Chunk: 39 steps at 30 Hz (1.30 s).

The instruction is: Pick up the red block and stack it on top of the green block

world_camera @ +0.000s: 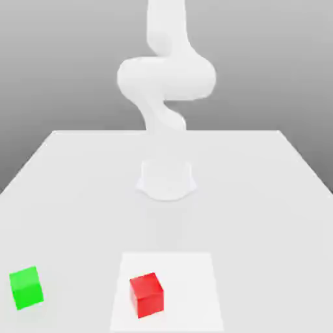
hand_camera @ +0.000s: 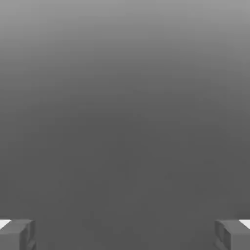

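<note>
On the white table [world_camera: 273, 195], the red block [world_camera: 146, 294] sits near the green block [world_camera: 26, 287]; the wide-open gripper [hand_camera: 125, 234] should descend centred, jaws square to its faces.

- Red block [world_camera: 146, 294]: bright red, plain, darker on its shaded side.
- Green block [world_camera: 26, 287]: bright green, plain.
- Table [world_camera: 273, 195]: pale grey-white, with a whiter square patch [world_camera: 188, 286] under the red block.
- Arm [world_camera: 166, 78]: white.
- Fingertips [hand_camera: 17, 234]: dark grey.
- Backdrop: grey gradient.
</note>
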Tool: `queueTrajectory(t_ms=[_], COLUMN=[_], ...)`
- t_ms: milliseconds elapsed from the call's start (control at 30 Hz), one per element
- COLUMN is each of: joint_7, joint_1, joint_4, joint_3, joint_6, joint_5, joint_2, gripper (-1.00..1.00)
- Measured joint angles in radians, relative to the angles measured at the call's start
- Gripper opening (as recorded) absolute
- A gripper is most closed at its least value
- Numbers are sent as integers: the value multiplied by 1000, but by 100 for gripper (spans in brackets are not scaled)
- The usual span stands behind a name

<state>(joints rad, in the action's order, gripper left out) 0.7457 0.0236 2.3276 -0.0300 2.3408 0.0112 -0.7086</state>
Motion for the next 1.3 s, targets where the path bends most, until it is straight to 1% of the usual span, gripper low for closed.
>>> queueTrajectory(t_ms=[267, 500, 633, 767, 933, 967, 1167, 1300], joint_7=[-180, -335, -411, -463, -520, -525, -528, -495], joint_1=[66, 93, 89, 77, 40, 30, 26, 46], joint_4=[89, 166, 210, 249, 232, 228, 226, 242], joint_3=[-87, -130, -138, -140, -91, -81, -75, -105], joint_6=[132, 245, 310, 380, 522, 542, 551, 468], joint_5=[42, 78, 82, 60, 119, 127, 130, 84], joint_2=[297, 552, 695, 835, 1015, 1039, 1051, 951], gripper=[0, 0, 0, 0, 0, -100, -100, -100])
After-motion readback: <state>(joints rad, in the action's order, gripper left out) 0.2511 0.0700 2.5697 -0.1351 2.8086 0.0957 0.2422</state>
